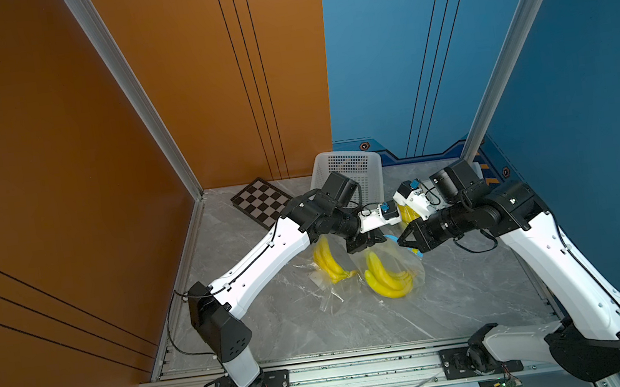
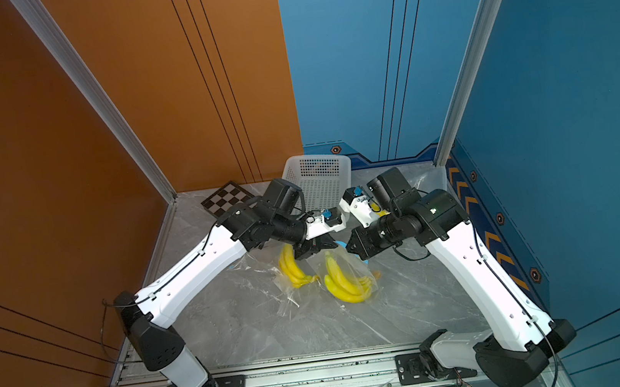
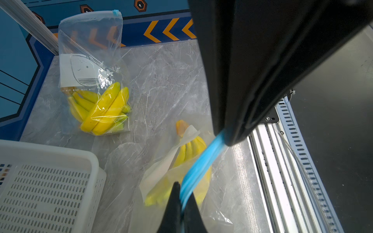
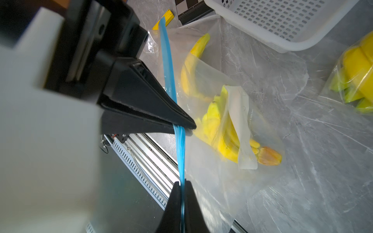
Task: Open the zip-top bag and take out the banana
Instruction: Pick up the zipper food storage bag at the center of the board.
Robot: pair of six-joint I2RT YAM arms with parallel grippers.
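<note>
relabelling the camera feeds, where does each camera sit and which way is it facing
Both top views: high above the table's front, looking down on the table; left arm and right arm show whole.
Left wrist: on the left arm, looking along the left gripper at the blue zip strip; the right gripper faces it.
Right wrist: on the right arm, looking along the right gripper at the same strip; the left gripper faces it.
Shared: both wrist views show both grippers pinching the strip, bagged bananas beyond it.

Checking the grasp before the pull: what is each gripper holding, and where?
Both hold the zip-top bag by its blue zip strip: the left gripper pinches one spot, the right gripper another further along.
</note>
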